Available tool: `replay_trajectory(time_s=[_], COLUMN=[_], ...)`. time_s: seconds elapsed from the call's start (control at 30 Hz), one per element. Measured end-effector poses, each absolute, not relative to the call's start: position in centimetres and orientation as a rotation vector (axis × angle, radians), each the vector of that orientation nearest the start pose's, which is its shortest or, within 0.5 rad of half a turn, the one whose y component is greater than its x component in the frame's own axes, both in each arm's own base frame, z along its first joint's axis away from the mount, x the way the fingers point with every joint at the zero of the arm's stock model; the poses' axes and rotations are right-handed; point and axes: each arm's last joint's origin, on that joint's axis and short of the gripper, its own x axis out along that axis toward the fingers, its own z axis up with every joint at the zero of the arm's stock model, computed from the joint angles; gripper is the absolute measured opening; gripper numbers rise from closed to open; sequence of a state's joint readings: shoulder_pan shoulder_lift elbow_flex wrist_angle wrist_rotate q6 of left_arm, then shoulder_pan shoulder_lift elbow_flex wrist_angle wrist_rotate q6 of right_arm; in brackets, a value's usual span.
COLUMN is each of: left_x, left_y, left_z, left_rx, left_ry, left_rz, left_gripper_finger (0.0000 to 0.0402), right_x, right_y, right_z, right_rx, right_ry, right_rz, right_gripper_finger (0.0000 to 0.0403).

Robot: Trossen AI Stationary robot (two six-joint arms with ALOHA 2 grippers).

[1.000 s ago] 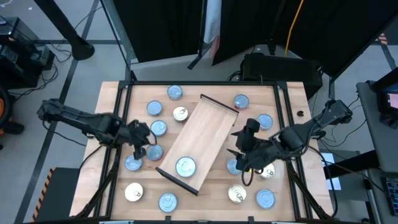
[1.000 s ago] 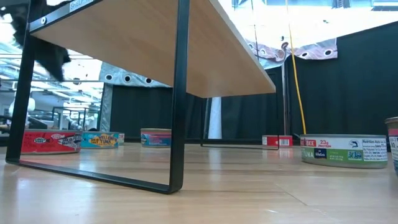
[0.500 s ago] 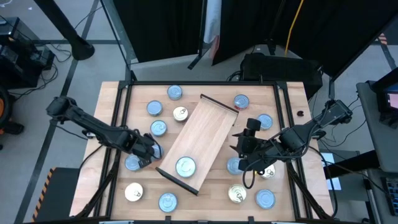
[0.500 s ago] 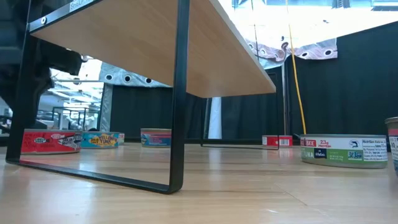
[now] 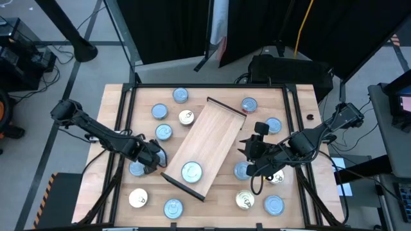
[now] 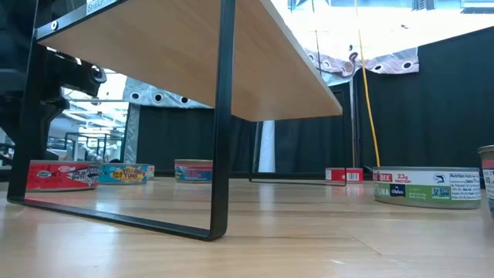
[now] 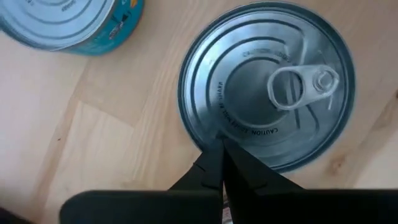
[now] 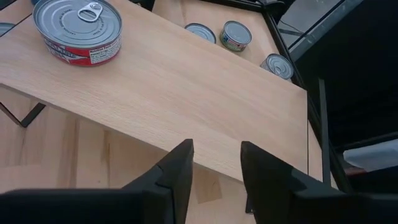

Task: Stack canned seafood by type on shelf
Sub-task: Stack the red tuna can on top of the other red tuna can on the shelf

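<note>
The shelf (image 5: 204,146), a light wooden board with dark end rails, lies slantwise mid-table on thin legs (image 6: 220,123). One tin (image 5: 191,171) stands on its near end, also in the right wrist view (image 8: 78,29). Other tins of canned seafood stand around it on the tabletop. My left gripper (image 5: 154,158) is shut and points down over a silver pull-tab tin (image 7: 267,81) beside the shelf's left side; the gripper hides most of that tin from above. My right gripper (image 8: 214,165) hovers open above the shelf's right side, nothing between its fingers. My left gripper's shut fingertips (image 7: 219,149) stand over the tin's lid just inside its rim (image 7: 211,124), coming from above and pointing down. Whether they touch the lid, I cannot tell. The tin stands flat on the tabletop.
Loose tins stand at the far left (image 5: 158,111), near left (image 5: 138,198) and near right (image 5: 244,200) of the table. A teal tin (image 7: 68,22) stands close to the one under my left gripper. Black frame rails (image 5: 122,128) run along the table's sides.
My left gripper has come down and toward the table's near edge, onto the spot over the tin beside the shelf, and tipped more steeply downward. The tins and the shelf have stayed in place.
</note>
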State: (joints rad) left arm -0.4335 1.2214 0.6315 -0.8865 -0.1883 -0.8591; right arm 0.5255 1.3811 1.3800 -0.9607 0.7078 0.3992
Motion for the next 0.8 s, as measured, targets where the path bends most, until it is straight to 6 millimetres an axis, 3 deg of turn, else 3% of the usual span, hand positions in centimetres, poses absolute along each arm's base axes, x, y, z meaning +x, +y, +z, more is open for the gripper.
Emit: replay_trajectory(time_s=[0.1, 0.23, 0.5, 0.8], left_x=[16.3, 15.3, 14.8, 14.4], left_y=[-7.0, -6.8, -7.3, -7.5], left_z=[18.5, 18.7, 16.6, 16.3], left_rx=[-0.274, -0.242, -0.250, -0.263], left_ry=[1.289, 1.334, 1.334, 1.352], left_rz=[0.382, 0.392, 0.300, 0.320], left_gripper_finger=[0.0003, 0.0002, 0.0001, 0.0001], right_x=[24.0, 24.0, 24.1, 24.1], right_y=[11.7, 11.7, 11.8, 11.8], right_z=[34.9, 34.9, 34.9, 34.9], right_rx=[-0.180, -0.179, -0.172, -0.172], right_ry=[0.728, 0.728, 0.723, 0.723], right_rz=[-0.316, -0.316, -0.315, -0.315], right_gripper_finger=[0.0120, 0.0118, 0.0118, 0.0118])
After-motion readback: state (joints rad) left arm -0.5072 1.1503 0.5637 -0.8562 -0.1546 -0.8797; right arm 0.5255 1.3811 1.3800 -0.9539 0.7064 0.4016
